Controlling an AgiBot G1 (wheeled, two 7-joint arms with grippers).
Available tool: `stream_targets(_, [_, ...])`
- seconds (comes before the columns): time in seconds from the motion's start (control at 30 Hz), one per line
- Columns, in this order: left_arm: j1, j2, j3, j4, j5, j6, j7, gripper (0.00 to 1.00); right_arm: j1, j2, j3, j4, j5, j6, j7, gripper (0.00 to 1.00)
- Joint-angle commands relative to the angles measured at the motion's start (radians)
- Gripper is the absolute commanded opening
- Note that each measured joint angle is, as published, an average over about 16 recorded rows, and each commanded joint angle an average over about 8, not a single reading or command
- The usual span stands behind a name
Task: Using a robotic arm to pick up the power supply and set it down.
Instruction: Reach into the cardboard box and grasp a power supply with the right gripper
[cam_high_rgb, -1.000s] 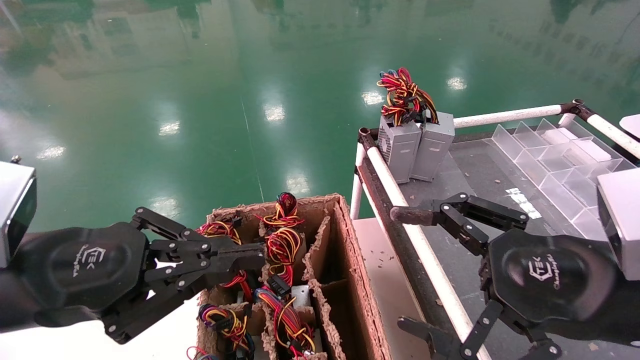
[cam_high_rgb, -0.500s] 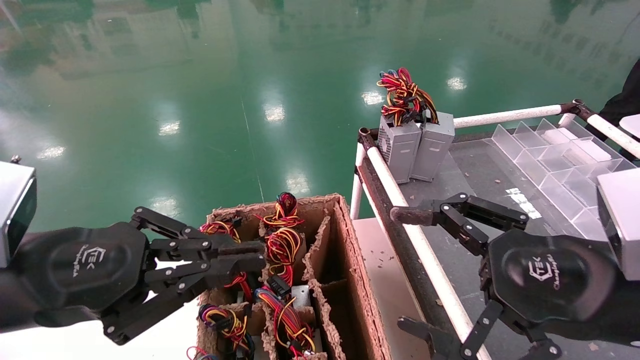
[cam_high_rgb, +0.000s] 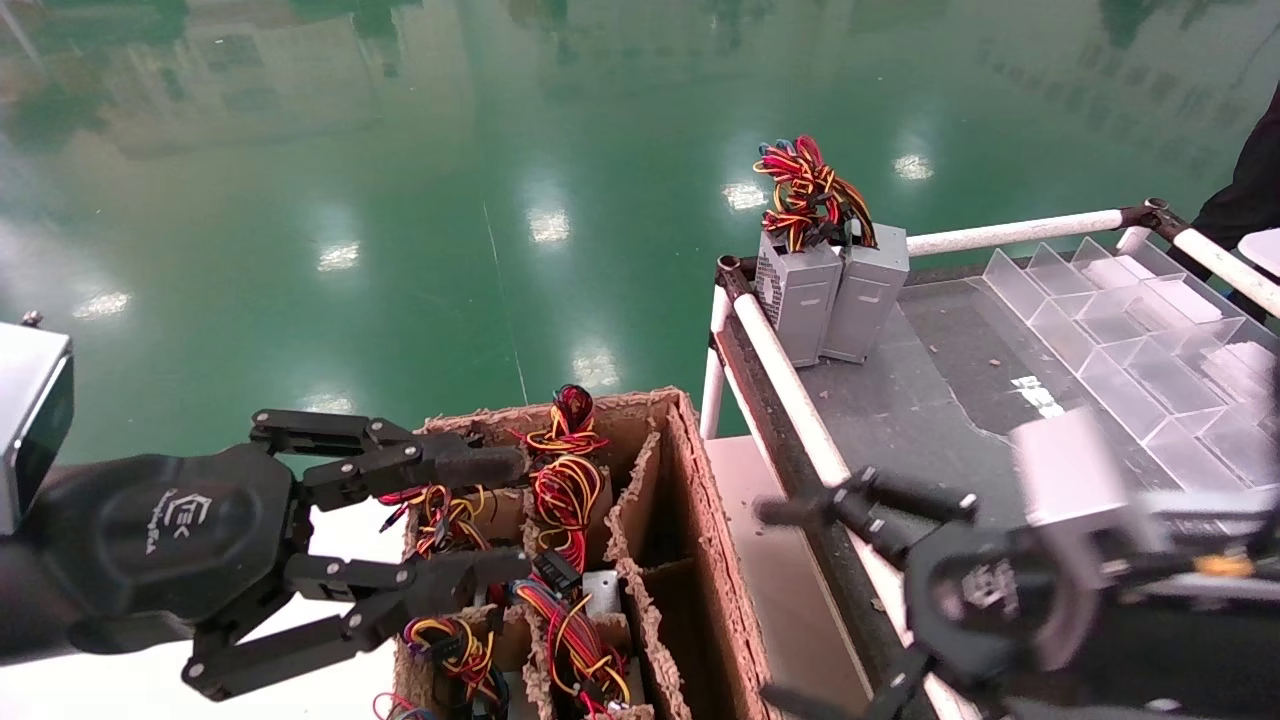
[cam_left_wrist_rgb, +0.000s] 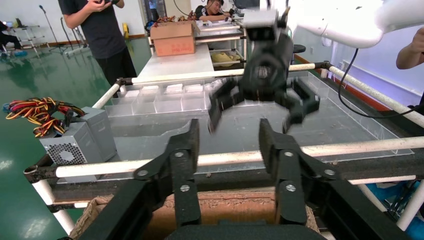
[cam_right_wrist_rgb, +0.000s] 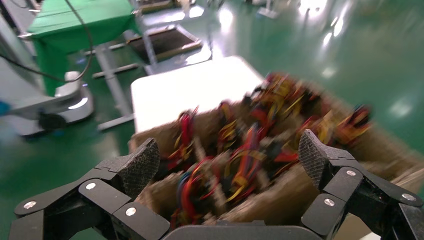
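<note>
Two grey power supplies (cam_high_rgb: 830, 290) with red and yellow wire loops stand upright at the table's far left corner, also in the left wrist view (cam_left_wrist_rgb: 75, 147). More wire bundles (cam_high_rgb: 565, 490) stick up from a cardboard box (cam_high_rgb: 715, 560) beside the table. My left gripper (cam_high_rgb: 505, 518) is partly open, its fingers spread over the box's left compartments and holding nothing. My right gripper (cam_high_rgb: 775, 600) is blurred with motion above the table's near rail, open and empty. In its own view the right gripper (cam_right_wrist_rgb: 227, 157) faces the wires in the cardboard box (cam_right_wrist_rgb: 280, 195).
A white tube rail (cam_high_rgb: 800, 420) edges the grey table (cam_high_rgb: 950, 390). A clear divided tray (cam_high_rgb: 1130, 320) lies at the table's right. A person's dark trouser leg shows at the far right edge. Green floor lies beyond.
My left gripper went from nearly shut to partly open over the box. My right gripper dropped lower and nearer along the rail, turned toward the box, and is blurred with motion.
</note>
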Motion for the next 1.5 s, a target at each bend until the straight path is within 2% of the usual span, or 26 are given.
stream_targets(0.03, [0.000,0.000,0.000,0.000,0.000,0.000,0.000,1.00,0.010,-0.016,-0.026,-0.009,-0.030,-0.007,0.024,1.00])
stream_targets(0.27, [0.000,0.000,0.000,0.000,0.000,0.000,0.000,1.00,0.087,-0.130,-0.144,-0.097,-0.105,-0.063,0.090,1.00])
stream_targets(0.57, [0.000,0.000,0.000,0.000,0.000,0.000,0.000,1.00,0.143,-0.225,-0.295,-0.194,-0.138,-0.075,0.065,0.99])
stream_targets(0.63, [0.000,0.000,0.000,0.000,0.000,0.000,0.000,1.00,0.149,-0.242,-0.328,-0.211,-0.142,-0.075,0.055,0.84])
stream_targets(0.83, [0.000,0.000,0.000,0.000,0.000,0.000,0.000,1.00,0.167,-0.276,-0.412,-0.260,-0.153,-0.069,0.017,0.11])
stream_targets(0.9, [0.000,0.000,0.001,0.000,0.000,0.000,0.000,1.00,0.173,-0.283,-0.431,-0.278,-0.157,-0.066,0.001,0.01])
stream_targets(1.5, [0.000,0.000,0.001,0.000,-0.001,0.000,0.000,1.00,0.210,-0.356,-0.512,-0.421,-0.185,-0.034,-0.094,0.00])
